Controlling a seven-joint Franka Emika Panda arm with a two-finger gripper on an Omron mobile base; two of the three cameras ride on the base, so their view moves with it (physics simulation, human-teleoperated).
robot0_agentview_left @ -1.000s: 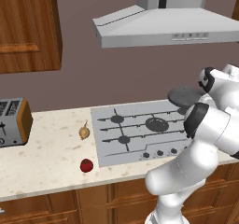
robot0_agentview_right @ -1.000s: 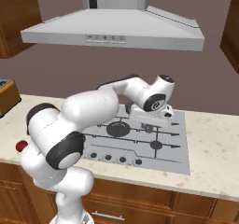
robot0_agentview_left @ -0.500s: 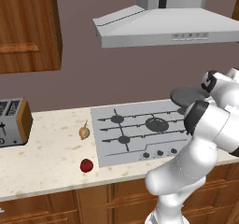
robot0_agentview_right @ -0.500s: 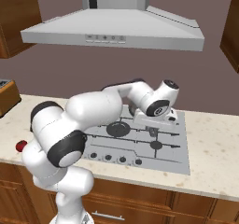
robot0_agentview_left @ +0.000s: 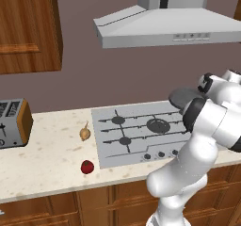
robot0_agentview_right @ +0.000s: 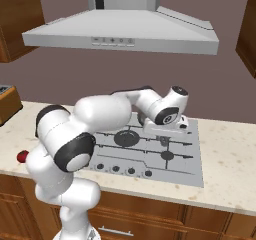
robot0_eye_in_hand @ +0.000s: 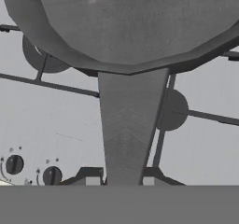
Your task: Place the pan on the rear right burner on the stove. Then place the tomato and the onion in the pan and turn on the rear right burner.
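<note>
The dark grey pan (robot0_eye_in_hand: 135, 22) hangs above the right rear part of the silver stove (robot0_agentview_left: 136, 147). My gripper (robot0_eye_in_hand: 122, 181) is shut on its long handle (robot0_eye_in_hand: 130, 125). In the left base view the pan (robot0_agentview_left: 185, 97) shows just left of my wrist. In the right base view my hand is over the stove's (robot0_agentview_right: 192, 171) rear right. The rear right burner is hidden under pan and hand. The tan onion (robot0_agentview_left: 85, 133) lies on the counter left of the stove. The red tomato (robot0_agentview_left: 87, 166) lies nearer the front edge and also shows in the right base view (robot0_agentview_right: 22, 156).
A toaster (robot0_agentview_left: 13, 123) stands at the counter's far left. A range hood (robot0_agentview_left: 164, 25) hangs above the stove. Small dark knobs (robot0_agentview_right: 116, 168) line the stove's front. Two black burner caps (robot0_eye_in_hand: 173, 108) and thin grates show beneath the pan.
My hand with the pan has shifted slightly right and dipped a little over the stove's right side. The onion and tomato have not moved.
</note>
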